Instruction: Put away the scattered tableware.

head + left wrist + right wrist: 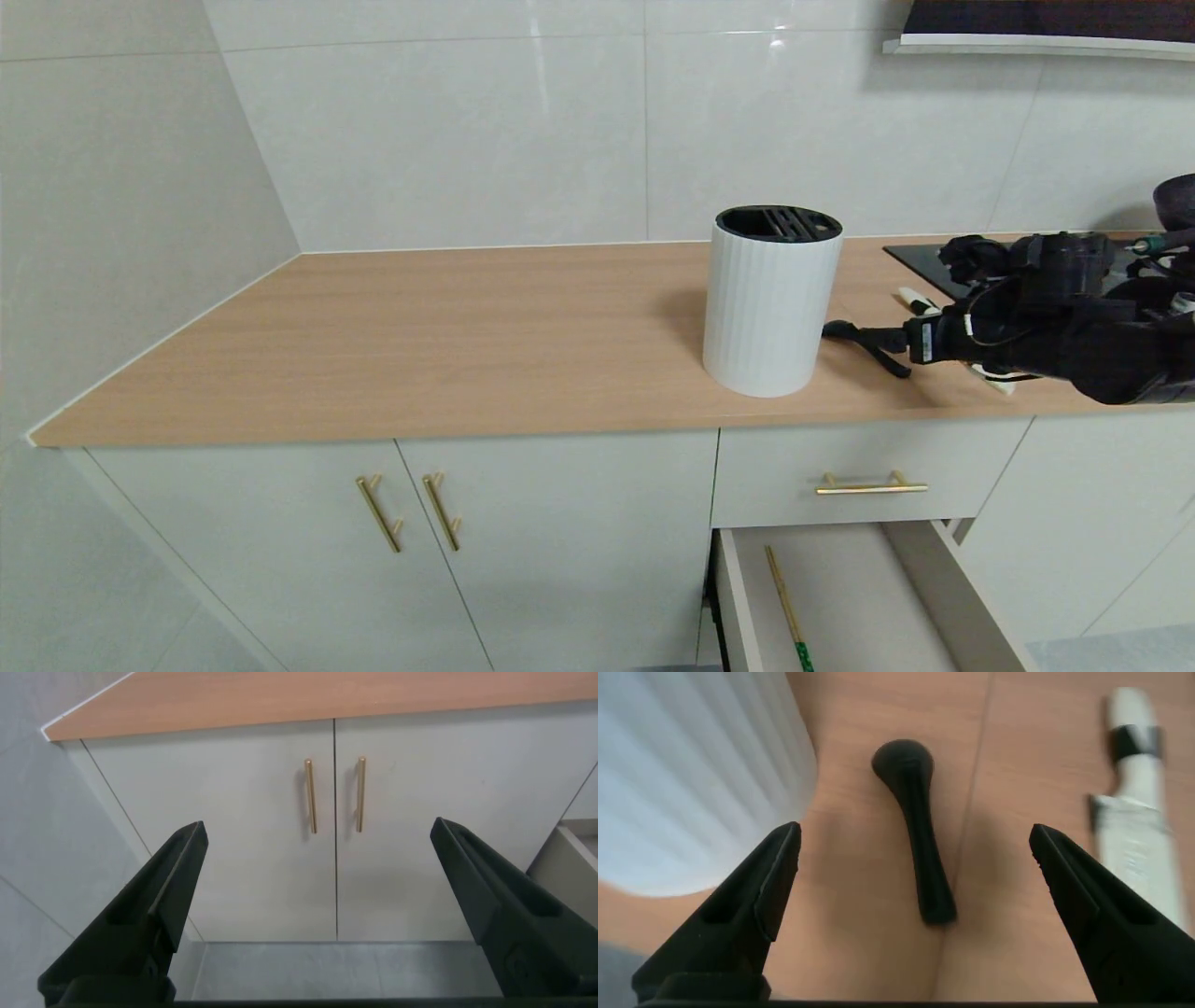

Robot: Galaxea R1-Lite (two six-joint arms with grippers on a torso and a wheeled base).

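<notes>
A slim black utensil (924,859) with a rounded end lies flat on the wooden counter (467,336), just right of a white ribbed holder (767,317) with a black slotted top. My right gripper (873,347) hovers low over the utensil, open, with a finger (747,915) on each side and nothing held. A white-handled knife (1134,831) lies beside it on the counter, partly under my arm in the head view (920,302). My left gripper (318,943) is open and empty, low in front of the cabinet doors (336,812).
Below the counter's right part a drawer (840,597) stands pulled out, with a chopstick (786,607) lying in it. A black cooktop (920,257) and a dark pot (1176,201) sit at the far right. The counter's left half is bare wood.
</notes>
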